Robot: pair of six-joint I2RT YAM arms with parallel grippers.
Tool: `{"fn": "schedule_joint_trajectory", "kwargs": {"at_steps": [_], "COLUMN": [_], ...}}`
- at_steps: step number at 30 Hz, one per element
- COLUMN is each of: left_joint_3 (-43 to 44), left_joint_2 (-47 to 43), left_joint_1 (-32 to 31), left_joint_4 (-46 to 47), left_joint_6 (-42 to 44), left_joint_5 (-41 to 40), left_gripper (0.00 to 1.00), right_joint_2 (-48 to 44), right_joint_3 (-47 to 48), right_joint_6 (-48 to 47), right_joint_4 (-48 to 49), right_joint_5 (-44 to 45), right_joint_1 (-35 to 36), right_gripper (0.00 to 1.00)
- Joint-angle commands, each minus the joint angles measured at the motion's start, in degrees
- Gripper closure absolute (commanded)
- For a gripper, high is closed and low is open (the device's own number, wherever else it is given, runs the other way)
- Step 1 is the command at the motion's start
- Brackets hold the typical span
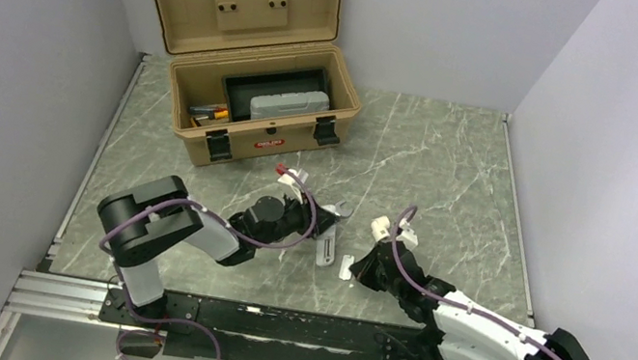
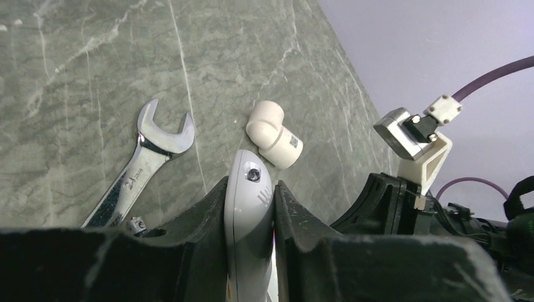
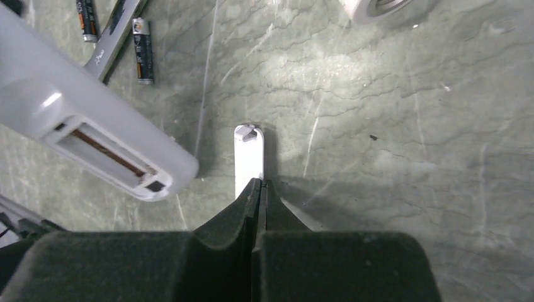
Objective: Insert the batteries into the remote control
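Left hand [image 2: 250, 189] is pinched on the remote control [image 2: 249, 220], one finger pressed on each long edge. The rounded end with its small dark lens projects past the fingertips.

In the right wrist view the remote control [image 3: 94, 129] is a slim white bar. Its long axis runs from upper left to lower right, and it appears to be held off the worktop [image 3: 390, 126]. The battery bay faces that camera. It is an open dark recess at the lower-right end, and you can see no cells in it.

Note the relation that governs the next move. The two batteries [image 3: 143, 50] lie on the worktop beyond the remote control as seen from the right hand [image 3: 261, 185], and their long axes point roughly away from it. The left hand is probably nearer to them, but it is occupied.

The right hand is shut empty over the near end of a flat white strip [image 3: 248, 157] with a latch tab, probably the bay cover. Open that hand before you collect a cell.

The batteries lie just beside the shaft of the wrench [image 2: 142, 167]. A white elbow fitting [image 2: 274, 135] rests near the wrench's open end.
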Motion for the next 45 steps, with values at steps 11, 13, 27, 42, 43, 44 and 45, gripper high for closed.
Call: {"fn": "schedule_joint_trajectory", "kwargs": {"at_steps": [11, 13, 27, 42, 43, 44, 45], "left_joint_3": [0.95, -1.28, -6.08, -5.43, -5.55, -5.61, -5.69], "left_joint_2": [-27.17, -32.24, -68.09, -65.93, -66.07, -66.24, -66.4], "left_joint_1": [6.04, 8.23, 26.27, 34.99, 35.4, 35.95, 36.36], "left_joint_4": [-21.51, -25.55, -66.87, -70.18, -70.23, -70.42, -70.63], "left_joint_6": [3.04, 2.52, 5.8, 4.38, 4.44, 4.51, 4.68], "left_joint_5": [3.61, 3.61, 6.34, 13.31, 13.54, 13.72, 13.83], "left_gripper": [1.0, 1.0, 1.0, 1.0, 1.0, 1.0, 1.0], "right_joint_2": [7.38, 13.79, 48.13, 64.37, 64.2, 64.01, 63.78], "right_joint_3": [27.28, 34.16, 62.6, 64.81, 64.63, 64.39, 64.18], "right_joint_6": [-19.83, -21.8, -17.46, -11.44, -11.93, -12.26, -12.55], "right_joint_4": [-31.86, -38.74, -66.32, -70.26, -69.23, -68.09, -67.13], "right_joint_5": [14.44, 16.78, 37.3, 42.48, 41.84, 41.32, 40.72], "right_joint_1": [0.03, 0.12, 11.64, 18.45, 18.59, 18.78, 18.9], "right_gripper": [1.0, 1.0, 1.0, 0.9, 0.81, 0.73, 0.68]}}
